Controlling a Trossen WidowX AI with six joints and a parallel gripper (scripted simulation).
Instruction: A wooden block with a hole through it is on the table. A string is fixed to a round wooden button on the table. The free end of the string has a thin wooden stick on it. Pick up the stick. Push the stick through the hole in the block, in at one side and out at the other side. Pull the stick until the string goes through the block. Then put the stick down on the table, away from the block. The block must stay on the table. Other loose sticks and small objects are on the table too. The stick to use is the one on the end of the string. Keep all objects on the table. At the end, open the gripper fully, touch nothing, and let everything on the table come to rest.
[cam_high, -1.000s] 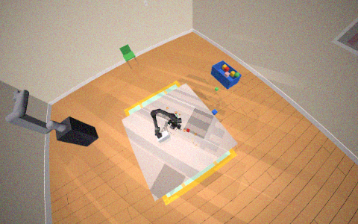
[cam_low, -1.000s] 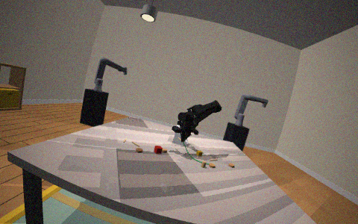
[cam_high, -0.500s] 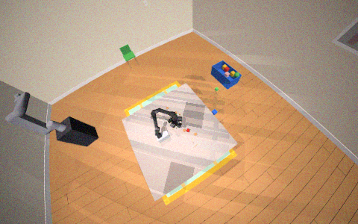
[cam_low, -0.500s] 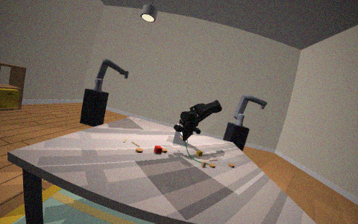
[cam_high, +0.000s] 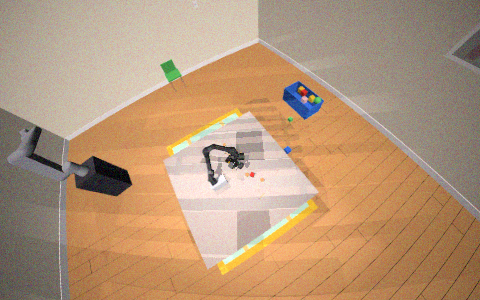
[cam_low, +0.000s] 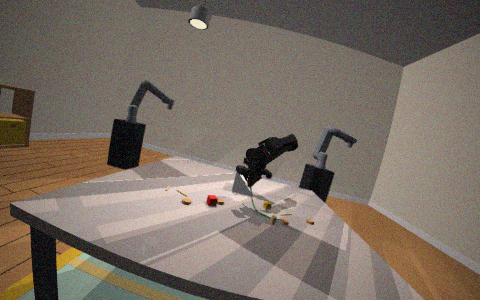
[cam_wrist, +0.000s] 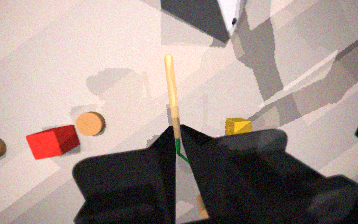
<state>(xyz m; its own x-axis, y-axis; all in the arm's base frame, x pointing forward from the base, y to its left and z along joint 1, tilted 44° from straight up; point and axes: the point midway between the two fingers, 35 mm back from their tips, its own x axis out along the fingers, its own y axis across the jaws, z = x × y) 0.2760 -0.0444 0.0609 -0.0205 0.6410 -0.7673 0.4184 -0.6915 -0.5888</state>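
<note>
Clamping the thin stick (cam_wrist: 171, 90) (cam_low: 244, 178) near its string end between the gripper's (cam_high: 239, 161) (cam_low: 250, 185) (cam_wrist: 177, 129) fingers; pointing it to 12 o'clock in the wrist view; trailing green string (cam_low: 253, 202) (cam_wrist: 178, 146) toward 5 o'clock; flanked by a round wooden piece (cam_low: 220, 202) (cam_wrist: 90, 123), then a red block (cam_high: 252, 175) (cam_low: 212, 200) (cam_wrist: 52, 142), at 9, a yellow cube (cam_low: 267, 205) (cam_wrist: 238, 126) at 3.

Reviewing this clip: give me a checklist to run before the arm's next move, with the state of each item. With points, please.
1. Gripper (cam_high: 237, 161) (cam_low: 251, 184) (cam_wrist: 176, 129) shut on the stick (cam_wrist: 171, 92): ok.
2. Stick is the one with the green string (cam_low: 253, 202) (cam_wrist: 178, 146): ok, the string leaves its near end.
3. Stick's far end free of other objects: ok.
4. Stick through the block's hole: not ok, its tip is in the open.
5. Stick lined up with the hole: cannot tell.
6. Red cube (cam_high: 252, 174) (cam_low: 212, 200) (cam_wrist: 52, 142) on the table: ok.
</note>
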